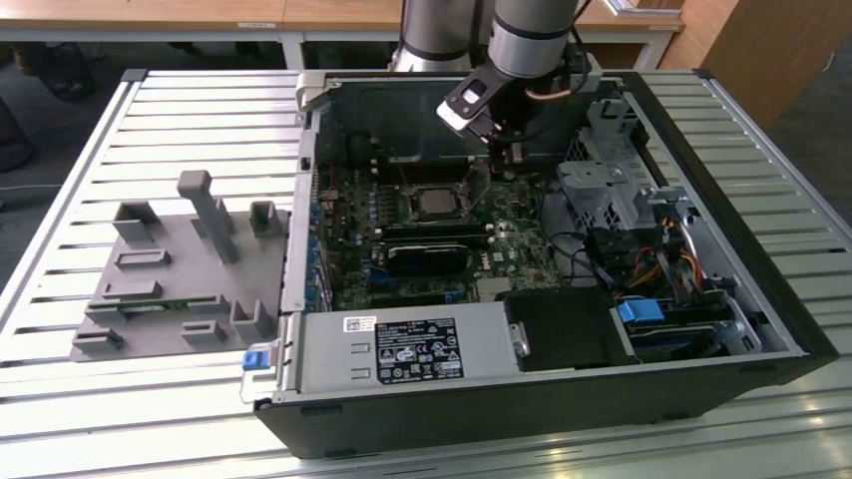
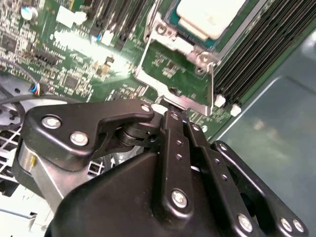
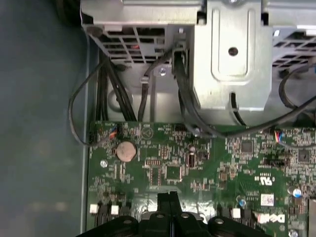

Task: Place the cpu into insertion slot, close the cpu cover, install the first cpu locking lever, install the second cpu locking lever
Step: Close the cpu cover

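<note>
Exterior view: gripper (image 1: 506, 165) low inside the open computer case (image 1: 745, 299), just beside the insertion slot (image 1: 411, 205).
Second wrist view: cpu (image 2: 210, 17) sits in the slot. The cpu cover (image 2: 174, 101) is swung open, green board showing through its window, with the gripper tips at its free edge.
First wrist view: jaws clenched together with no gap, above the motherboard (image 3: 173, 168).
Progress: 1 of 4 steps looks done. The cover and 2 levers are left.

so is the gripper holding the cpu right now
No, in the second wrist view the cpu lies flat on the green motherboard, apart from the gripper, whose tips hold nothing.
</note>
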`<action>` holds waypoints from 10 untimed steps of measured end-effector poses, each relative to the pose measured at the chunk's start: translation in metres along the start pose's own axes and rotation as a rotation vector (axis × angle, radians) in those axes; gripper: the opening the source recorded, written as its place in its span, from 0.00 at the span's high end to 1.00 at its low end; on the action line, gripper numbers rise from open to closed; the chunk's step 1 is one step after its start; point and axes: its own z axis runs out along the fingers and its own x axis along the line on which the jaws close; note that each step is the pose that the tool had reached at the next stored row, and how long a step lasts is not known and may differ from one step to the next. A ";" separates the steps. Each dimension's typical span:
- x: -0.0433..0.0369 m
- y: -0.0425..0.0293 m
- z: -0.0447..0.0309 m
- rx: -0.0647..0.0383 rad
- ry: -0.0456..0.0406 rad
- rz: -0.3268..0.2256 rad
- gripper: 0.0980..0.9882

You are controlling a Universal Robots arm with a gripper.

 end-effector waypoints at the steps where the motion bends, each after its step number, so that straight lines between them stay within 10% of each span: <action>1: 0.0000 -0.0020 0.0000 0.000 0.0000 0.000 0.99; 10: 0.0006 -0.0312 0.0014 0.000 0.0001 0.000 0.99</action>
